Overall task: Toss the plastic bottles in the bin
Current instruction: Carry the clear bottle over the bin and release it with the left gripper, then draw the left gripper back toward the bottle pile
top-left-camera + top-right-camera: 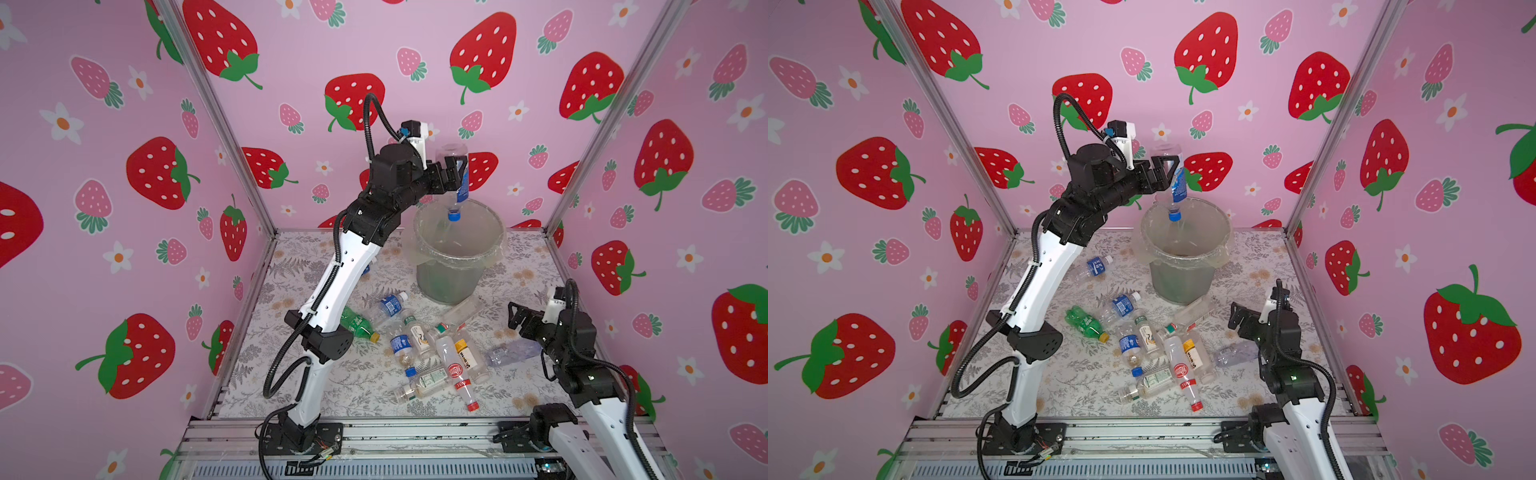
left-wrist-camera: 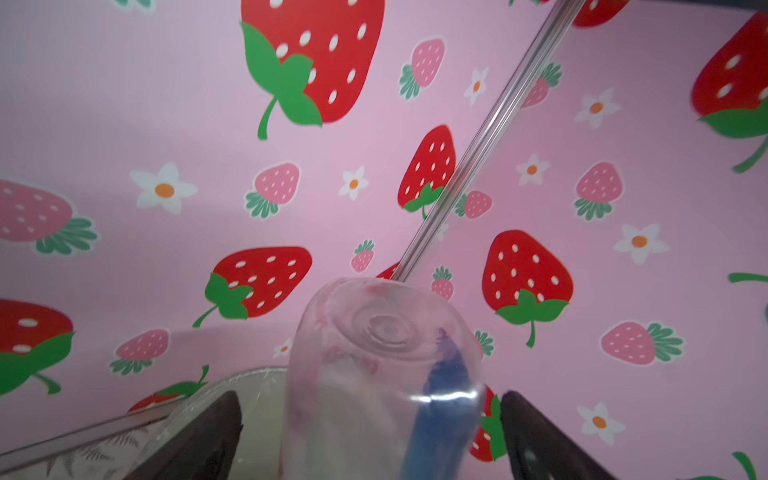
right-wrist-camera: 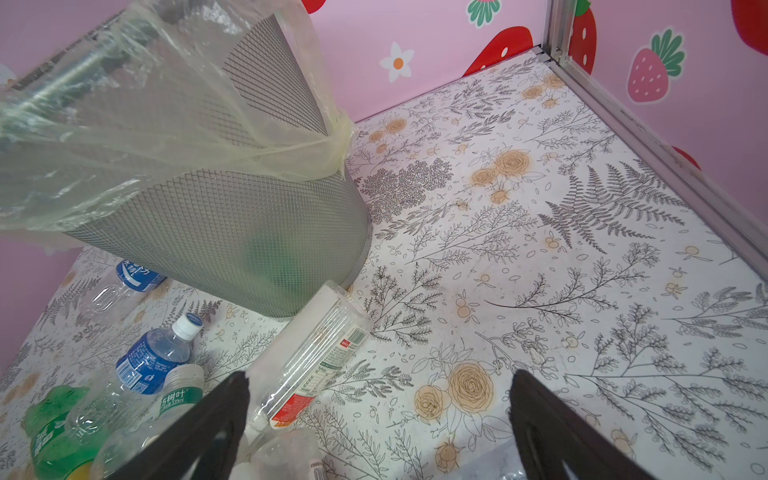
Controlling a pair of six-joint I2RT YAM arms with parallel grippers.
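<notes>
Left gripper (image 1: pixel 457 172) spread around blue-capped bottle (image 1: pixel 462 190), cap-down over bin (image 1: pixel 449 282); right gripper (image 1: pixel 511 316) spread.

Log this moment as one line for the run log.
left gripper: open, blue-label bottle cap-down between jaws above bin | right gripper: open, empty | loose bottles: many on table

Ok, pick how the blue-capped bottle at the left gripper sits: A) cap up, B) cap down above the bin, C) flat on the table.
B: in both top views the bottle points cap down over the mouth of the bin, between the spread jaws of the left gripper.
</notes>
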